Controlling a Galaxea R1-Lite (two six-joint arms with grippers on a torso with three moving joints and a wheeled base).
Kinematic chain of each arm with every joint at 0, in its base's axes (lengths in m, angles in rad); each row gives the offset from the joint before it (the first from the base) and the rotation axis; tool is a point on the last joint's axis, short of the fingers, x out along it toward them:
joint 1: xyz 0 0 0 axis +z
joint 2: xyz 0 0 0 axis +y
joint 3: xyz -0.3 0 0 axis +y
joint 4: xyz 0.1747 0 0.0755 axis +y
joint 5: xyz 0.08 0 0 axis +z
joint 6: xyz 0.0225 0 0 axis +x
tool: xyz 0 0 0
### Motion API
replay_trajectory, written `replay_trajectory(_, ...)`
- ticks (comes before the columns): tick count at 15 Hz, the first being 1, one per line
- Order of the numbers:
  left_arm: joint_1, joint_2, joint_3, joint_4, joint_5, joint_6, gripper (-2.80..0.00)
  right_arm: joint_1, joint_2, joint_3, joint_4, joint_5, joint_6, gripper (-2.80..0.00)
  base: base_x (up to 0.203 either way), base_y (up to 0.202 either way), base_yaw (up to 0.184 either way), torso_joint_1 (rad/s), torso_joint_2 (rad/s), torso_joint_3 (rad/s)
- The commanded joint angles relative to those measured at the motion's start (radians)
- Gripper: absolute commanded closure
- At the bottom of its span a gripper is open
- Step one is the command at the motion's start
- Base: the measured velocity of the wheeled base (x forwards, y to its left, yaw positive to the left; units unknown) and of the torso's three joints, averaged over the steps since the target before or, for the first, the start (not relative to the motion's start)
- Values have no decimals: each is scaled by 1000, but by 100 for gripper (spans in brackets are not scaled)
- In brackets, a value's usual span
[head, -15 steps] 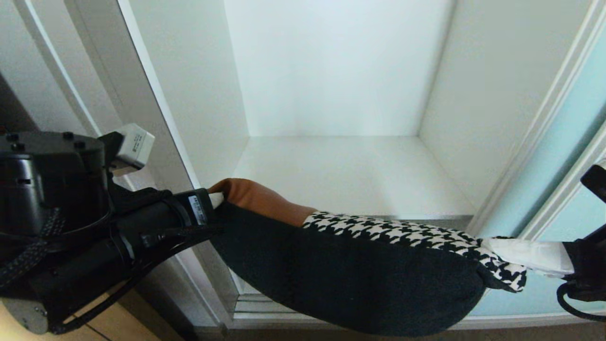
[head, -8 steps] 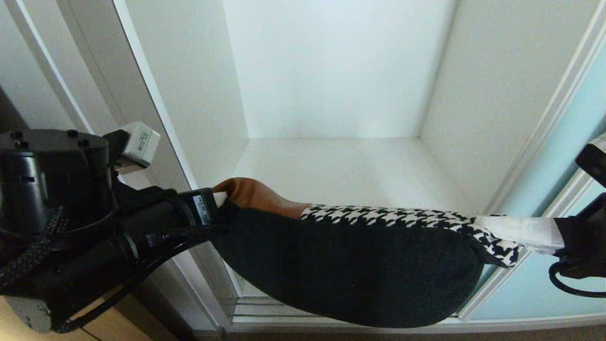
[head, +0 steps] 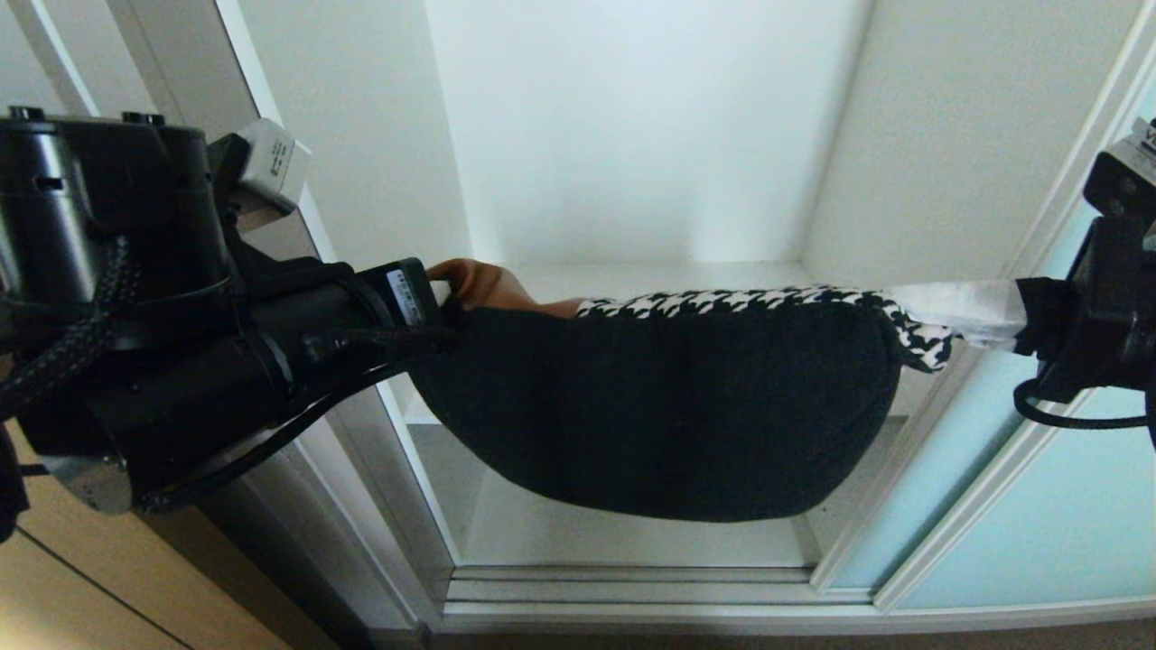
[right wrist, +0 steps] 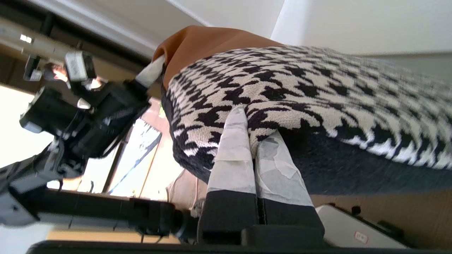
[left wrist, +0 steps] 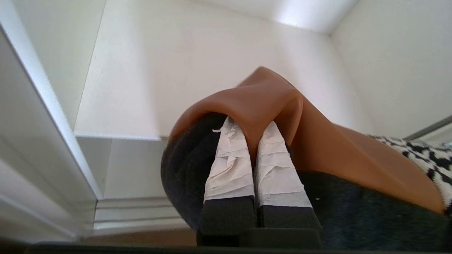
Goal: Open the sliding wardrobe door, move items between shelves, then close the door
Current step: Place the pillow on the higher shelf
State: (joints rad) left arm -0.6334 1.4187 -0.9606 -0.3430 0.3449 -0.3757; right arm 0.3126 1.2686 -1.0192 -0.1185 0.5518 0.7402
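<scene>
My left claw [head: 442, 293] is pinched tight on the cushion [head: 668, 406] at its rust corner, nine o'clock; my right claw [head: 912, 311] nips the houndstooth corner at three. Slung between them, it hangs level before the open shelf [head: 668, 271], ready for sliding in.

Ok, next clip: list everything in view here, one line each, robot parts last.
cushion: one, black back, houndstooth and rust-brown front, hanging between both grippers before the open compartment
shelf: one, white, front edge behind the cushion's middle
lower board: one, white, beneath the cushion
door: one, pale aqua glass, silvery frame, slid to the right
floor: wood-toned, lower left
left gripper: black, white-taped fingers, shut on the cushion's rust-brown corner
right gripper: same make, shut on the houndstooth corner
</scene>
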Motion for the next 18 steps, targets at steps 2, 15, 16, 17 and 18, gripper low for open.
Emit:
replay_trajectory(2,2,52,-97,-2,2,8,0,-2,86,-106,7,-21,2,0,0,0,0,0,0,0)
replay_trajectory(15,114,277,-524,-9,-6,64,0,-70,313,-517,-1,-47,-5,0,0,0,0,0,0,0)
replay_trajectory(16,150,327,-536,-15,-25,62,0,-83,374,-538,-8,-47,-8,0,0,0,0,0,0,0)
replay_trajectory(17,183,368,-541,-19,-54,60,0,-95,429,-550,-23,-46,-12,0,0,0,0,0,0,0)
replay_trajectory(18,211,419,-544,-35,-81,56,0,-108,493,-559,-54,-45,-15,0,0,0,0,0,0,0)
